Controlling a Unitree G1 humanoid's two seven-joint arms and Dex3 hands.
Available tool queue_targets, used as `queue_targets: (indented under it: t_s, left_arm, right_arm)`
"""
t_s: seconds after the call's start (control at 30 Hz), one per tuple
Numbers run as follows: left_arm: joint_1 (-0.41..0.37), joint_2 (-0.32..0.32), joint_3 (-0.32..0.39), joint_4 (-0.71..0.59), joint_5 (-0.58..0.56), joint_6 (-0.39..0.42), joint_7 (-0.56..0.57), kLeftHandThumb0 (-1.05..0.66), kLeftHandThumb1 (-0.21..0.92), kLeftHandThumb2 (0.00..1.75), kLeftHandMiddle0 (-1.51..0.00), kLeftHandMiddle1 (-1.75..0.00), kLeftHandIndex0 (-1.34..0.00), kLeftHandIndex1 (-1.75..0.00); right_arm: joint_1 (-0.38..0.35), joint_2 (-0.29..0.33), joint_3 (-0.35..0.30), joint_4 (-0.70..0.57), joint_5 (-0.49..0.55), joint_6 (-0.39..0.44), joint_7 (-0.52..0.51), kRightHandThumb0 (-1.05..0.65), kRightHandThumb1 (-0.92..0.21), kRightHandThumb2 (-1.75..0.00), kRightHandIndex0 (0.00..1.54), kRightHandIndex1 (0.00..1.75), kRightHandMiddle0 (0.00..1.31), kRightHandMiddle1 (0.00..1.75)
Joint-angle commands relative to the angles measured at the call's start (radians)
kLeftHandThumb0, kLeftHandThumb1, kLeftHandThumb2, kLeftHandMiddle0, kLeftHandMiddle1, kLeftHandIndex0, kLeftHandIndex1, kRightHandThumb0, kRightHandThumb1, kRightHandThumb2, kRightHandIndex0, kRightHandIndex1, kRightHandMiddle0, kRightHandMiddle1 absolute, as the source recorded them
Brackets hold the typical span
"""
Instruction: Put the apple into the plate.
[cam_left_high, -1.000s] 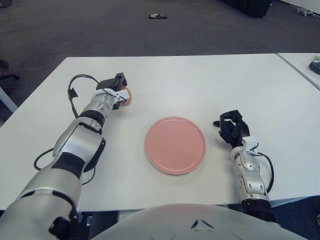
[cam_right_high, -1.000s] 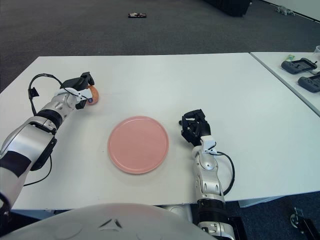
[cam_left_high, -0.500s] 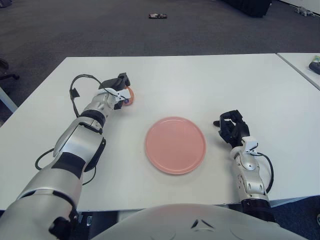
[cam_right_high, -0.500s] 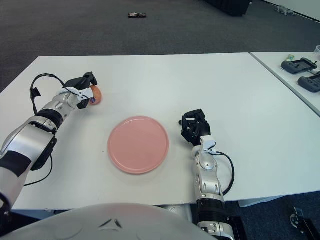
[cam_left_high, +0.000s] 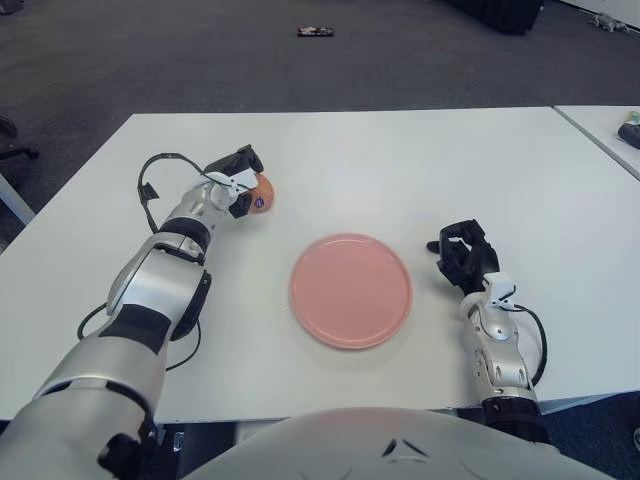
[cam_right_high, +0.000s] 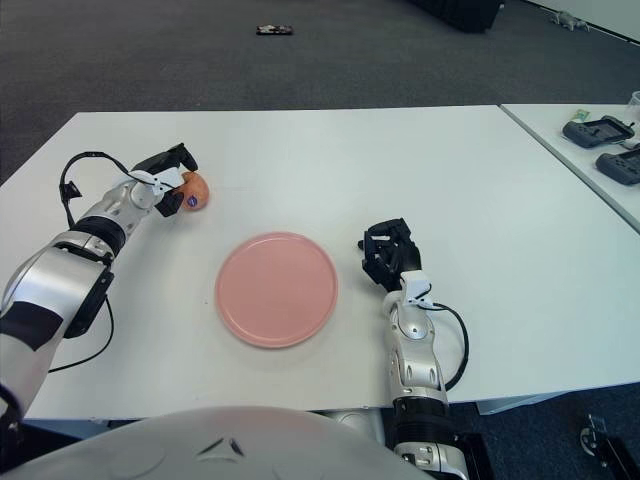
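Left hand (cam_left_high: 234, 180) was wrapped round the apple (cam_left_high: 262, 193) on the table (cam_left_high: 400, 170), well left of the pink plate (cam_left_high: 351, 290); right hand (cam_left_high: 465, 257) sat curled, holding nothing.

White table (cam_left_high: 400, 160) (dark carpet (cam_left_high: 150, 50))

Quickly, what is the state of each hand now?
Left hand: at the apple, fingers around it; firm grasp cannot be told.
Right hand: curled, holding nothing, right of the plate.
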Motion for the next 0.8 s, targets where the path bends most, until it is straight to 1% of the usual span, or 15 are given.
queue_targets:
  t_s: [0.0,0.3,0.47,0.6,0.77]
  left_arm:
    - [-0.022,-0.006,0.021,-0.009,-0.022,-0.030,-0.016,0.00,0.06,1.56,-0.87,-1.58,-0.58,-1.75]
    - [-0.027,-0.001,0.092,-0.036,-0.100,-0.110,-0.060,0.00,0.06,1.56,-0.87,-1.58,-0.57,-1.75]
    - [-0.024,-0.001,0.118,-0.045,-0.128,-0.149,-0.071,0.00,0.06,1.57,-0.87,-1.59,-0.57,-1.75]
    - [-0.024,-0.004,0.150,-0.056,-0.168,-0.174,-0.113,0.00,0.05,1.58,-0.86,-1.60,-0.58,-1.75]
    - [-0.003,-0.017,0.189,-0.120,-0.235,-0.230,-0.193,0.00,0.05,1.59,-0.86,-1.62,-0.58,-1.75]
  right_arm:
    - [-0.017,-0.001,0.000,0.014,0.002,-0.006,-0.002,-0.36,-0.83,-0.65,0.46,1.21,0.24,1.75]
    - [-0.018,-0.003,-0.001,0.019,0.006,-0.009,0.002,-0.36,-0.81,-0.68,0.46,1.22,0.25,1.75]
    - [-0.017,-0.004,-0.002,0.020,0.007,-0.009,0.003,-0.36,-0.83,-0.66,0.45,1.22,0.25,1.75]
    - [-0.019,-0.005,-0.004,0.024,0.009,-0.013,0.005,-0.36,-0.83,-0.65,0.45,1.23,0.24,1.75]
    - [-0.023,-0.006,-0.005,0.031,0.008,-0.013,0.003,-0.36,-0.83,-0.65,0.45,1.23,0.24,1.75]
